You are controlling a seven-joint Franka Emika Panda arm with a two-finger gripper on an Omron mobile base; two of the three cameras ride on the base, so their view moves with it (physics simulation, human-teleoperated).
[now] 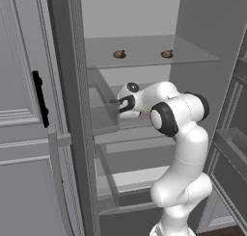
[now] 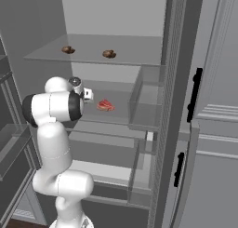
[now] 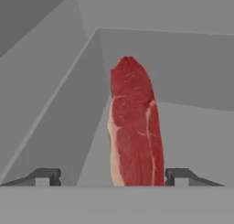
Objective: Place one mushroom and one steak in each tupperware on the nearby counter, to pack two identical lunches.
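steak (image 3: 133, 127) on the fridge shelf (image 2: 118, 113) between spread, untouching jaws

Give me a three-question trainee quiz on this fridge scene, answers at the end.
1. True or false: the steak lies between the open pincer tips.
2. How many mushrooms sit on the upper shelf?
3. The steak's shelf is: A) above the mushrooms, B) below them, C) the same one.

Key: 1 true; 2 two, left mushroom and right mushroom; 3 B.
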